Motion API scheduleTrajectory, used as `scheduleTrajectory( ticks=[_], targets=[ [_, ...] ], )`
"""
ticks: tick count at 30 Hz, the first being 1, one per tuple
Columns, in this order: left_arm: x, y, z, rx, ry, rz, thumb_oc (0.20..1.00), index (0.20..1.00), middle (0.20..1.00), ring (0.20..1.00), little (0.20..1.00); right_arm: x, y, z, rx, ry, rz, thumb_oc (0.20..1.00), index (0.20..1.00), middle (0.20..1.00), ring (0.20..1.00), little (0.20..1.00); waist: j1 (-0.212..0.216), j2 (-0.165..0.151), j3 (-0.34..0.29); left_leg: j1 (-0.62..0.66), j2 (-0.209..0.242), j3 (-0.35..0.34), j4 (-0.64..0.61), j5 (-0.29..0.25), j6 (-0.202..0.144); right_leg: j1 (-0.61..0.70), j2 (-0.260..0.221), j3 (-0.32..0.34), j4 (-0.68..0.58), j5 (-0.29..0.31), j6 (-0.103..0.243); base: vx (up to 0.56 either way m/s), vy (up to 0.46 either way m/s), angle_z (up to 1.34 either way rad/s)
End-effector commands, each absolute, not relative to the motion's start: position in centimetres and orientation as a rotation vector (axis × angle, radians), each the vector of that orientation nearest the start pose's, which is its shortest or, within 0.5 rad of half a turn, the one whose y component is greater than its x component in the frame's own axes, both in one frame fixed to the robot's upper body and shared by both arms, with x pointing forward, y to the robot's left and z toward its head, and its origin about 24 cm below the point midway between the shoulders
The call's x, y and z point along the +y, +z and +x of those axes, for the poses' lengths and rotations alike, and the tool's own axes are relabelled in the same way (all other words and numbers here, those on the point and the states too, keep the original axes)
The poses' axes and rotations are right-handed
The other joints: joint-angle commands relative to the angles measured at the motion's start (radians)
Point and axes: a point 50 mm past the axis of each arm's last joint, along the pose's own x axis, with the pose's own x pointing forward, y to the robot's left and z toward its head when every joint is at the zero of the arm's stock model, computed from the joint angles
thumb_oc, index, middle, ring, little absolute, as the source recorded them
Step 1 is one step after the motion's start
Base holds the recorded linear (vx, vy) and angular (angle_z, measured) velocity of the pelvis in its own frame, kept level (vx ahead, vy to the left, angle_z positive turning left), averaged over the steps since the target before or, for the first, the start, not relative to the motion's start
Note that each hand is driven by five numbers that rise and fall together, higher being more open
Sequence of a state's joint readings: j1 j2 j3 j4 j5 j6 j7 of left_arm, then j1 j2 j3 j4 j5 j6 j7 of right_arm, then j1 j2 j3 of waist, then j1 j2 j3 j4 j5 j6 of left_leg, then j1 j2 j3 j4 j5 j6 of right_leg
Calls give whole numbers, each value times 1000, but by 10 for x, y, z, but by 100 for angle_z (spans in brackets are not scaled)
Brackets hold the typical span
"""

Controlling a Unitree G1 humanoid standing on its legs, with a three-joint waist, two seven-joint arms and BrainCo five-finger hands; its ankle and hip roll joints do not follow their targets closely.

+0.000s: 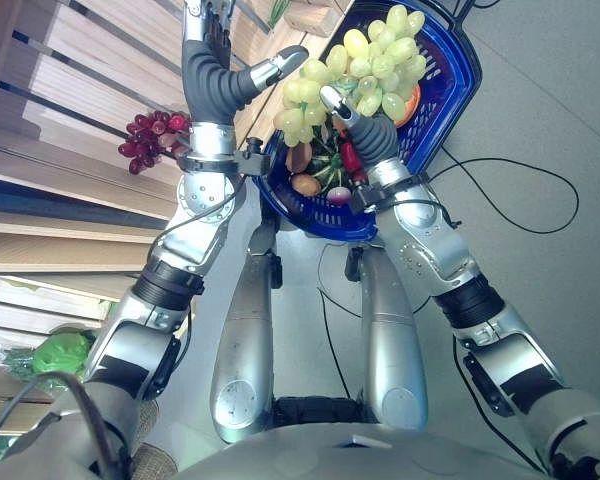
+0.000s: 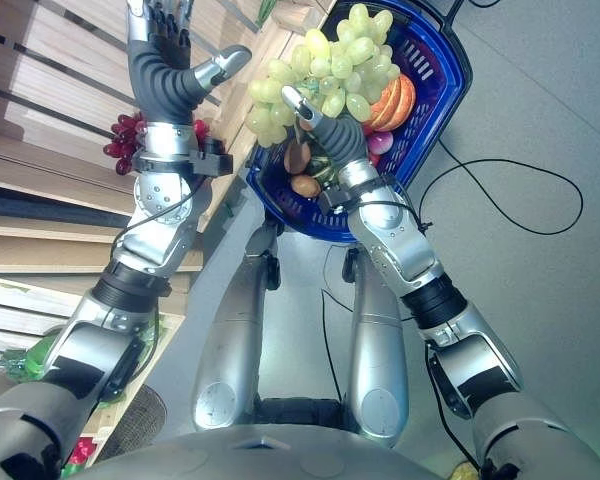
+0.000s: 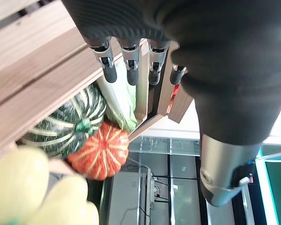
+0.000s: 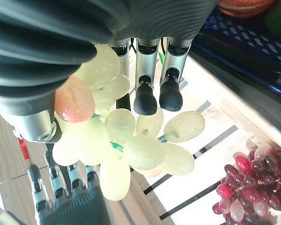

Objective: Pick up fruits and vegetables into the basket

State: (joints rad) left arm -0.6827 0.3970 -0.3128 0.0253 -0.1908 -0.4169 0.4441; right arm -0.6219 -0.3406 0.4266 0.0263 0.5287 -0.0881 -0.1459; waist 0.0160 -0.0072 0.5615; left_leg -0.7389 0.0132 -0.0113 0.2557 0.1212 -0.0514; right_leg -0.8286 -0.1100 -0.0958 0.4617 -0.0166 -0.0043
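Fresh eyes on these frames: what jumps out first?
The big bunch of green grapes, held up in the right hand over the blue basket, which already holds an orange pumpkin and other produce. Next, the red grapes on the wooden slatted shelf, beside the open left hand.

The floor [image 1: 540,110] is smooth and grey. On the left stands a shelf of light brown wooden slats [image 1: 70,70] with dark gaps between the boards. The wood is bright with light. In the left wrist view, glass panels [image 3: 173,150] with dark frames show past the wood.
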Motion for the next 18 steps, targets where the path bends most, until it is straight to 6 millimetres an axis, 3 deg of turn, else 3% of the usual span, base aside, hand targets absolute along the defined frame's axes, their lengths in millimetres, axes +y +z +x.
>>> scheduleTrajectory(
  ticks=[1, 5, 8, 14, 18],
  targets=[
    [128, 260, 298, -1086, 38, 68, 1000, 1000, 1000, 1000, 1000, -81, 205, 308, -561, 431, 145, 200, 200, 200, 200, 200, -4, 20, -41, -17, -35, -18, 79, -72, 14, 67, -8, -44, -79, 32, 78, 0, 0, 0],
    [146, 253, 311, -1064, 196, 215, 1000, 1000, 1000, 1000, 1000, -94, 181, 324, -432, 350, 76, 200, 200, 200, 200, 200, -4, 25, -41, -15, -32, -16, 81, -72, 9, 64, -9, -43, -72, 28, 76, 1, 9, 0],
    [174, 249, 327, -1005, 338, 386, 1000, 1000, 1000, 1000, 1000, -122, 159, 345, -296, 209, -50, 200, 200, 200, 200, 200, 0, 34, -41, -12, -28, -13, 85, -72, 1, 64, -14, -43, -66, 25, 75, 1, 28, -1],
    [203, 252, 346, -935, 464, 645, 1000, 1000, 1000, 1000, 1000, -159, 155, 371, -186, 53, -225, 200, 200, 200, 200, 200, 9, 58, -41, -14, -26, -6, 86, -71, -7, 58, -22, -45, -60, 20, 73, -8, 47, 0],
    [212, 254, 356, -888, 492, 791, 1000, 1000, 1000, 1000, 1000, -171, 160, 385, -126, -4, -311, 200, 200, 200, 200, 200, 17, 76, -41, -19, -29, -4, 87, -69, -11, 46, -25, -45, -52, 18, 70, -7, 29, 0]
  ],
)
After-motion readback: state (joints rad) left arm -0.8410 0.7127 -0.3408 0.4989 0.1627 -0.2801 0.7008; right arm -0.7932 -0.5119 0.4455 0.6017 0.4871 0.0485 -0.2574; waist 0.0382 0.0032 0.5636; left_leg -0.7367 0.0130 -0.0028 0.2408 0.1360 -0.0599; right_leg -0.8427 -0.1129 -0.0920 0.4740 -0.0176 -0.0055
